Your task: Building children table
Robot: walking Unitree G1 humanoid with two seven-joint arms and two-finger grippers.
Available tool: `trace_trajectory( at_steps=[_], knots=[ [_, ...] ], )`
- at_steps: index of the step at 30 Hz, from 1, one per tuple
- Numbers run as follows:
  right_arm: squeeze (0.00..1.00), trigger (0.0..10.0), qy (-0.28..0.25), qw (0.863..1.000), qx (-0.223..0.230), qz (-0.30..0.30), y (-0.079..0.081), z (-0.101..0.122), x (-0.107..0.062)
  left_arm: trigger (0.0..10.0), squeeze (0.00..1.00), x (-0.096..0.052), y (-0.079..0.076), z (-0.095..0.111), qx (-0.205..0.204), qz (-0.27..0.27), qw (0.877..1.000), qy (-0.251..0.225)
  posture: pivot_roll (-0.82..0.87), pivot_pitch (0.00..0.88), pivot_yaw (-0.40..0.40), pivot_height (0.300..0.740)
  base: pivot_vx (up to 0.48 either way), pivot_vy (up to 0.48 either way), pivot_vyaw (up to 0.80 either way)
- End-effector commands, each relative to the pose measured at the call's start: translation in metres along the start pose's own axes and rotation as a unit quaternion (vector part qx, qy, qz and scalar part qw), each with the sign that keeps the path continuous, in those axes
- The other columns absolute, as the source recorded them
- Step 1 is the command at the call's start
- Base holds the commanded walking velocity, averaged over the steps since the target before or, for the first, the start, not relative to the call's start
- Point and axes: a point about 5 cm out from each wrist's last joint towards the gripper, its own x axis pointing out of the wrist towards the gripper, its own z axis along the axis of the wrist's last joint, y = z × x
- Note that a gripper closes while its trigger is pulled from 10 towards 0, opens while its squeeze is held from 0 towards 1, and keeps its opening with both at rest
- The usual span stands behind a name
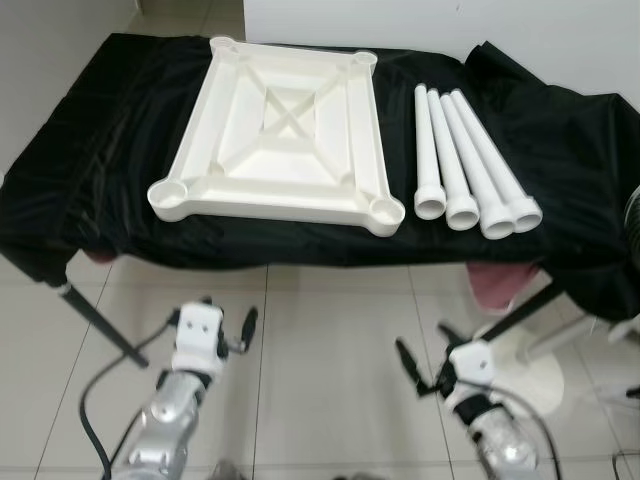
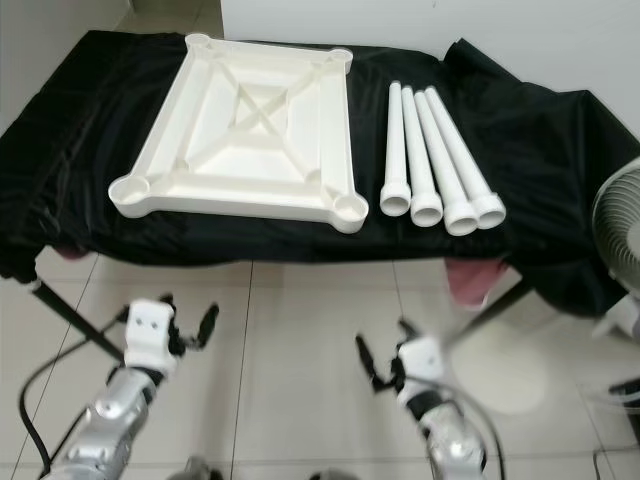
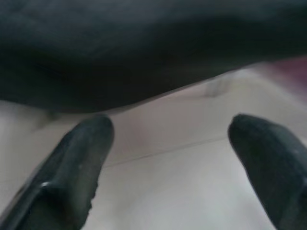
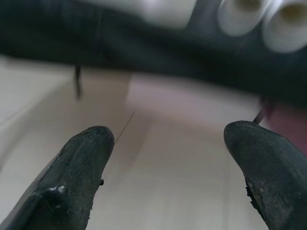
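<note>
Overhead: table parts on a black-draped table

White tabletop point(image 1: 280, 130) upside down, spanning the table's point(image 1: 100, 190) middle and near edge, corner sockets up. Four white legs point(image 1: 470, 160) side by side just right of it, flared ends toward the near edge. Left gripper point(image 1: 228, 325) and right gripper point(image 1: 425, 362) low over tiled floor point(image 1: 320, 380), short of the near edge, fingers spread wide, holding nothing. Fan point(image 2: 620, 235) at right.

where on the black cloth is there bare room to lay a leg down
Widest bare cloth lies left of the upturned tabletop. More lies right of the four legs, toward the rumpled edge. A thin strip runs along the near edge. The gap between tabletop and legs is narrow, and the legs lie packed side by side.
</note>
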Motion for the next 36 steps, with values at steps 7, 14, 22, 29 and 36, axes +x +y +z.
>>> trace_trajectory(
  at_steps=[7, 14, 22, 29, 36],
  knots=[
    [0.0, 10.0, -0.089, 0.991, 0.024, -0.095, -0.019, 0.049, 0.023, 10.0, 0.0, 0.02, 0.01, 0.051, -0.02, 0.021, 0.996, -0.088, 0.03, 0.125, -0.039, 0.74, 0.0, 0.0, 0.0],
    [0.0, 10.0, -0.115, 0.983, 0.06, -0.131, -0.022, 0.068, 0.047, 10.0, 0.0, 0.041, 0.02, 0.068, -0.016, 0.047, 0.993, -0.111, 0.03, 0.114, -0.036, 0.74, 0.0, 0.0, 0.0],
    [0.0, 10.0, -0.083, 0.977, 0.061, -0.186, -0.027, 0.067, 0.057, 10.0, 0.0, 0.053, 0.029, 0.06, -0.053, 0.133, 0.987, -0.076, 0.02, 0.083, -0.031, 0.74, 0.0, 0.0, 0.0],
    [0.0, 10.0, -0.051, 0.982, 0.069, -0.169, -0.013, 0.051, 0.052, 10.0, 0.0, 0.044, 0.024, 0.045, -0.068, 0.153, 0.985, -0.047, 0.04, 0.058, -0.01, 0.74, 0.0, 0.0, 0.0],
    [0.0, 10.0, -0.053, 0.995, 0.054, -0.064, 0.008, 0.05, 0.06, 10.0, 0.0, 0.034, 0.031, 0.039, -0.076, 0.136, 0.987, -0.032, 0.05, 0.061, 0.033, 0.74, 0.0, 0.0, 0.0]
  ],
)
